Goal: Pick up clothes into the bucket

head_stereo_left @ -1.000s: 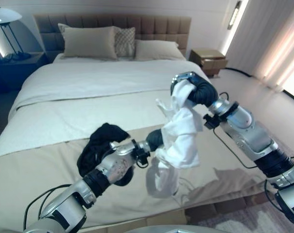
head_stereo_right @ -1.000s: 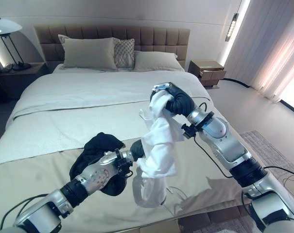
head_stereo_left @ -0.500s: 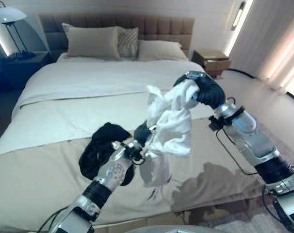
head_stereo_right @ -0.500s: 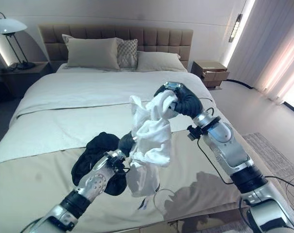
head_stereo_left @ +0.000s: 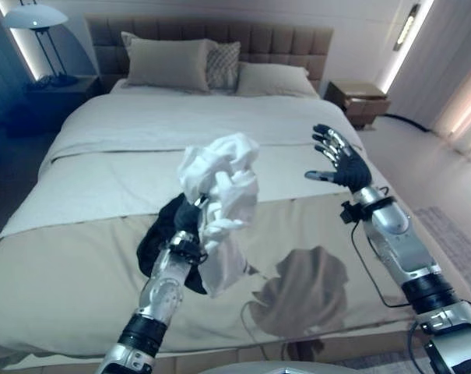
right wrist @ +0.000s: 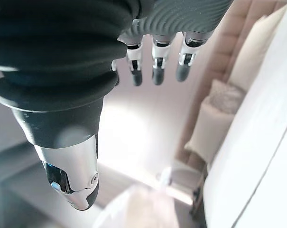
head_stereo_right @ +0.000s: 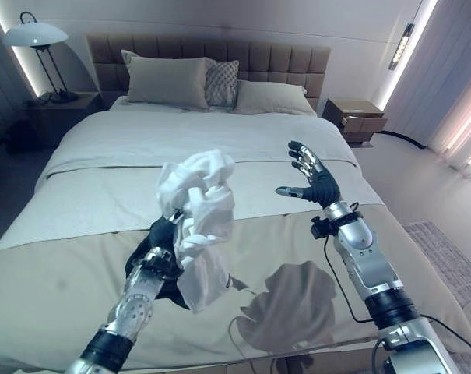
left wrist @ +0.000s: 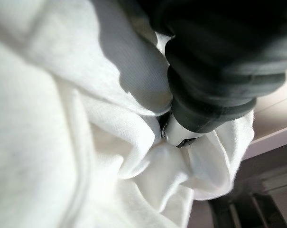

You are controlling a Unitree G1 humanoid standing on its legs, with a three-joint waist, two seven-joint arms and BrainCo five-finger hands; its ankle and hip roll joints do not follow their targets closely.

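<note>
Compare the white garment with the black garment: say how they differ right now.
The white garment is lifted off the bed, bunched in the left hand; the black garment lies crumpled on the beige bed cover. The white one hangs in the air, the black one rests untouched. The right hand is open. Both are crumpled.

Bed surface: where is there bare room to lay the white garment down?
Bare bedding lies between the black garment and the right hand, and behind toward the pillows. It is crowded where the left hand lifts the white garment.
</note>
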